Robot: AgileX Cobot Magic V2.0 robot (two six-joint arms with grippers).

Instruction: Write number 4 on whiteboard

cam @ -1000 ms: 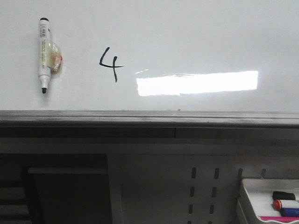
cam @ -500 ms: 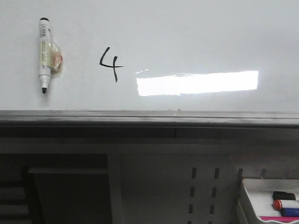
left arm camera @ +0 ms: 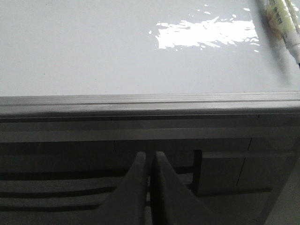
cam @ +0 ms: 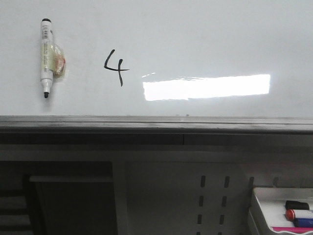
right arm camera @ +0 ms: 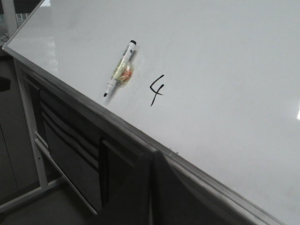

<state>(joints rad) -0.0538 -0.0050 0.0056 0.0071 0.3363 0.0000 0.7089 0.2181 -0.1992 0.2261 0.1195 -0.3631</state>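
A black open-topped number 4 (cam: 115, 67) is drawn on the whiteboard (cam: 195, 34), left of its bright light reflection; it also shows in the right wrist view (right arm camera: 156, 89). An uncapped white marker (cam: 46, 57) lies on the board left of the 4, tip toward the grey lower frame edge (cam: 156, 122). It also shows in the right wrist view (right arm camera: 120, 68) and at the edge of the left wrist view (left arm camera: 283, 18). My left gripper (left arm camera: 150, 157) is shut and empty, below the frame edge. My right gripper (right arm camera: 152, 157) is shut and empty, also below the frame edge. Neither gripper shows in the front view.
A small white tray (cam: 266, 208) with black, red and blue markers stands at the lower right, below the board. A dark cabinet with shelves and slotted panels (cam: 212, 196) runs under the frame edge.
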